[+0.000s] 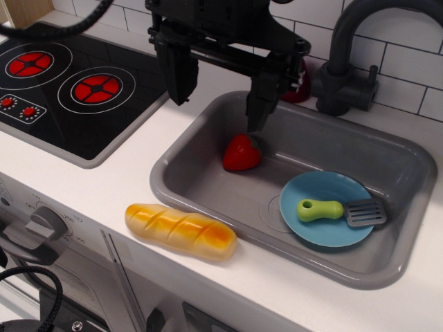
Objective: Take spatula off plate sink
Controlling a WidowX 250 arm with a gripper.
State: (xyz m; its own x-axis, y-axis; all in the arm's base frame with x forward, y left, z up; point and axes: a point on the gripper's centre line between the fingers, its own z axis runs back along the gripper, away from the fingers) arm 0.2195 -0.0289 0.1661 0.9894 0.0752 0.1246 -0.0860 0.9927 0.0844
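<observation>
I am at a toy kitchen with white wall tiles [408,62] behind a white counter [124,173]. At the far left corner of the counter sits the black stovetop [62,90] with its red rings. Near the front edge lies a toy bread loaf [180,230]. Next comes the grey sink [208,145], set toward the right end of the counter, with a dark tap [346,62] behind it. My gripper [218,97] hangs over the back left corner of the sink, and its two fingers are spread wide with nothing in them. A red strawberry [242,152] sits in the sink just under my right finger. The spatula [339,210] is on the blue plate [325,232], in the front right part of the sink. So the spatula is well off to the right of my hand, lower down and closer to the front edge. It lies flat, its long way running left to right along the front edge. The green handle points left, toward me, and the grey blade points right, sticking out past the plate's rim. I think I should reach for the fat handle.
</observation>
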